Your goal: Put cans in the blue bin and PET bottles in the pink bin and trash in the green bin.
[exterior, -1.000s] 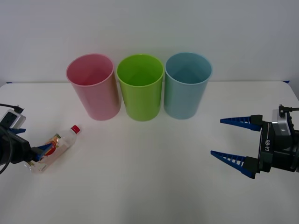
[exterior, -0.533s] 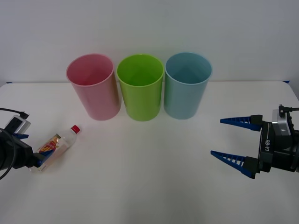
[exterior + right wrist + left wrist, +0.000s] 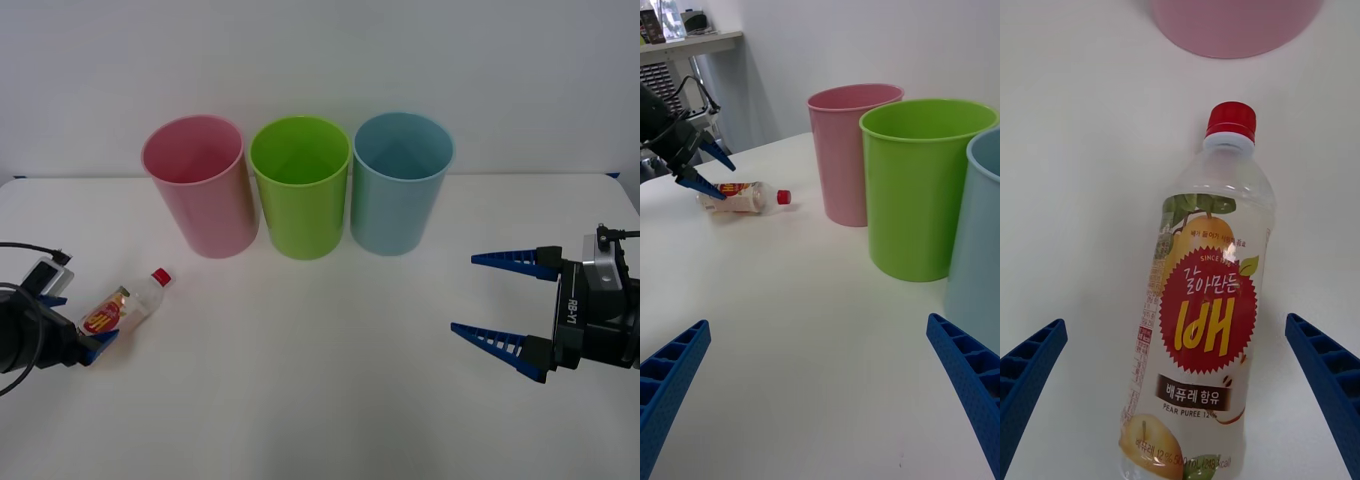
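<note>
Grasping step: left end effector (image 3: 85, 335) spread wide astride the lying PET bottle (image 3: 125, 308); next, close, lift toward pink bin (image 3: 200, 185).

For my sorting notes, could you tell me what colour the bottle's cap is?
Red; the bottle's cap shows best in the left wrist view.
</note>
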Tool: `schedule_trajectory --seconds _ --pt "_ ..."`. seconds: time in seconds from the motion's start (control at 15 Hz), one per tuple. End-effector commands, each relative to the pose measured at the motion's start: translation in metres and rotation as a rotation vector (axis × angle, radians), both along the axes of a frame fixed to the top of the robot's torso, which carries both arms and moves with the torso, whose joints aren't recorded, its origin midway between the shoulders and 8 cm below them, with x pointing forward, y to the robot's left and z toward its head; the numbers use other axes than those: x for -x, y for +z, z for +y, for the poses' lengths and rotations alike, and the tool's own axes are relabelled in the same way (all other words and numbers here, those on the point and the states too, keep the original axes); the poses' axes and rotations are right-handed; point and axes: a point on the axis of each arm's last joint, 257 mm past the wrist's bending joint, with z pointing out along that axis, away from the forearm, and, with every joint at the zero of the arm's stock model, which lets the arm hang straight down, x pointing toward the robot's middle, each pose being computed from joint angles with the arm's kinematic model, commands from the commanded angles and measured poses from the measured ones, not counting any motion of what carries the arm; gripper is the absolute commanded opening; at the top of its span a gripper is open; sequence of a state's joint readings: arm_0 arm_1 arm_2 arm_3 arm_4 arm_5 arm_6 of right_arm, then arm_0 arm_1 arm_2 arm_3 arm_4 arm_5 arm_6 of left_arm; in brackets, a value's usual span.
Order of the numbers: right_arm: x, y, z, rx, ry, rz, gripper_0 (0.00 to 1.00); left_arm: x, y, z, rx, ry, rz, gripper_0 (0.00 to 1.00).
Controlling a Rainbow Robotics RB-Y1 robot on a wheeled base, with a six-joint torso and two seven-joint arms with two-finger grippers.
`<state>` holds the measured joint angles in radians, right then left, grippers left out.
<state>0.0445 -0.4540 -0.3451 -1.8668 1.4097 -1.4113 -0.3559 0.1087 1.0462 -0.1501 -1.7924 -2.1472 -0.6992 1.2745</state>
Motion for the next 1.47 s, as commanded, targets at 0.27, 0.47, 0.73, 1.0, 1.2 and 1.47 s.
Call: schedule_trajectory --seconds 0.27,0.47,0.73,1.0,1.2,1.47 --pt "0.0 0.0 0.0 0.0 0.0 0.0 1.0 -0.002 -0.013 0.002 -0.004 0.004 0.025 1.0" --pt "0.0 0.0 0.0 0.0 0.0 0.0 1.0 -0.007 -0.023 -0.002 -0.005 -0.002 0.033 1.0" --pt "0.0 0.0 0.0 0.0 0.0 0.0 1.0 -0.012 -0.036 -0.006 -0.011 -0.01 0.053 1.0" --pt "0.0 0.0 0.0 0.0 0.0 0.0 1.0 -0.02 -0.04 -0.009 -0.01 -0.013 0.046 0.0" --pt "0.0 0.0 0.0 0.0 0.0 0.0 1.0 -0.021 -0.039 -0.009 -0.012 -0.016 0.043 0.0" --pt "0.0 0.0 0.0 0.0 0.0 0.0 1.0 -0.022 -0.039 -0.009 -0.016 -0.02 0.036 0.0"
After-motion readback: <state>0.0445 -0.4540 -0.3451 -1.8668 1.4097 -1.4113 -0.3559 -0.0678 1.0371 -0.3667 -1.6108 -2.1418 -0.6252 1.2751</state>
